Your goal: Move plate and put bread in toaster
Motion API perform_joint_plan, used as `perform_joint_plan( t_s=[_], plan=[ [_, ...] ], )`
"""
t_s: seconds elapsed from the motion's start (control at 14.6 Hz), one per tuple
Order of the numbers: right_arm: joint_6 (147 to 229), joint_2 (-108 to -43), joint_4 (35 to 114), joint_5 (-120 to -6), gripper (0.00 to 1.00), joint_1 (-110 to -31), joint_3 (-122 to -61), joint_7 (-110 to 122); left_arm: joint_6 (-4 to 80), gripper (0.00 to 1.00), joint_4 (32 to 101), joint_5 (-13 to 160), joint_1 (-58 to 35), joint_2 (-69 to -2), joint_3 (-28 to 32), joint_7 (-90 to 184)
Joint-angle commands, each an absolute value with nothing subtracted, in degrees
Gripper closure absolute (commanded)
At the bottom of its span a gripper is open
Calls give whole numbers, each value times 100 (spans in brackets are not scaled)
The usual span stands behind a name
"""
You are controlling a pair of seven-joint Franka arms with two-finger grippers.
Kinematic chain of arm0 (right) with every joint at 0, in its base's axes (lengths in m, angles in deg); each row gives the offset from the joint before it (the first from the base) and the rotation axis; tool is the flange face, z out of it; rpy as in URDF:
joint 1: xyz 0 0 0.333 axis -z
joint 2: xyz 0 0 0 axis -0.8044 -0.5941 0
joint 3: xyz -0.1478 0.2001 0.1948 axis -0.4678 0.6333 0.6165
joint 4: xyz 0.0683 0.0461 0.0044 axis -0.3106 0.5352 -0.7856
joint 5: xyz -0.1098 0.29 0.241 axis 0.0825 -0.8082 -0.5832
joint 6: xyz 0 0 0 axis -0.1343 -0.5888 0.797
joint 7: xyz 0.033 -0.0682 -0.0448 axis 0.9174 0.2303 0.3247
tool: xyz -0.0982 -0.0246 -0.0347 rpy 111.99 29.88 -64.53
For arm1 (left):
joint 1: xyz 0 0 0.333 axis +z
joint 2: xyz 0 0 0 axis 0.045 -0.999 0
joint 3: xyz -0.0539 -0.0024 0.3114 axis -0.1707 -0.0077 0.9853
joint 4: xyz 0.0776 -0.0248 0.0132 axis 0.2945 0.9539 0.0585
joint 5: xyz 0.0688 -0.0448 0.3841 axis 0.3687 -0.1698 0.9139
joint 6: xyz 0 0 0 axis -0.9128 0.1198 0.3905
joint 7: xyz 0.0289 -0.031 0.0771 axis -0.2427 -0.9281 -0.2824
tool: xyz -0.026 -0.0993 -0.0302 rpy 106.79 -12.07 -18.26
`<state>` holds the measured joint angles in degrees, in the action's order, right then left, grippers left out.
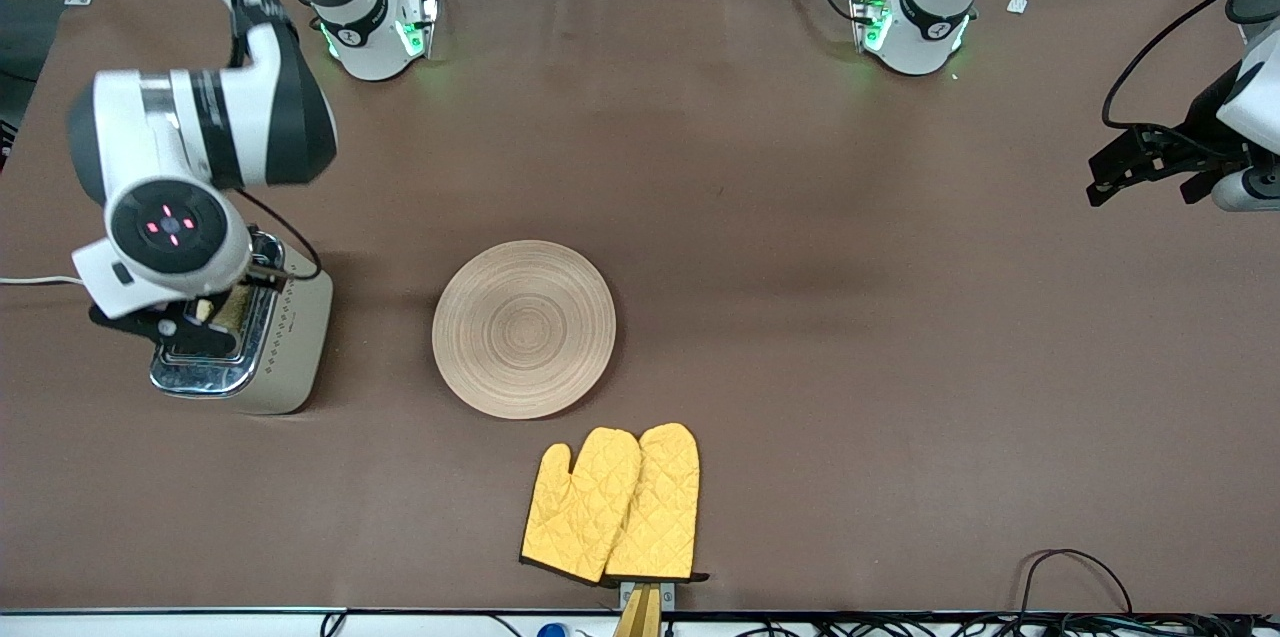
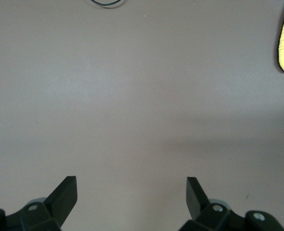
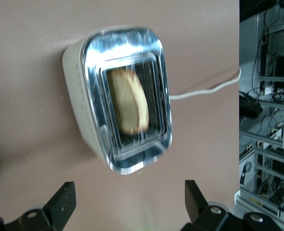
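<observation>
Speckled bread (image 3: 128, 101) stands in chrome-topped toaster (image 1: 290, 337) slot. Right hand (image 3: 127, 204) over toaster, spread wide, empty. Grooved wooden plate (image 1: 524, 328) beside toaster. Left hand (image 2: 132, 197) waits, open, empty, over brown desk (image 1: 800, 167).

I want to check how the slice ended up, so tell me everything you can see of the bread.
The bread is a single tan-brown slice with a darker crust edge and a rounded top. It stands on edge inside one slot of the toaster, leaning against the slot's wire guides, its upper part showing above the chrome top. Nothing grips it: the right gripper hangs open above the toaster, fingers clear of the slice. The toaster stands toward the right arm's end of the table.
</observation>
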<state>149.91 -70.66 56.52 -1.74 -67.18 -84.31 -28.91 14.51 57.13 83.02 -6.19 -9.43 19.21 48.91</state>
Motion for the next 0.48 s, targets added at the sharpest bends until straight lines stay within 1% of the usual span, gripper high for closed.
perform_joint_plan(
  t_s=[0.0,0.07,0.21,0.27,0.41],
  plan=[
    [14430,-6663,5838,-602,0,-7032,-8434,-2883,1508,0,5825,8296,-645,-799,1930,4847],
    [14288,-6540,5838,-700,0,-7103,-8442,-2926,1508,0,5825,8314,-645,-808,1931,4847],
    [14287,-6286,5838,-875,0,-7060,-8451,-2909,1508,0,5772,8331,-645,-834,1931,4847],
    [14357,-6188,5829,-1016,0,-6947,-8477,-2883,1508,0,5737,8314,-645,-843,1931,4847],
    [14681,-5995,5820,-1201,0,-6473,-8381,-2795,1508,0,5737,8314,-645,-843,1931,4847]
  ],
)
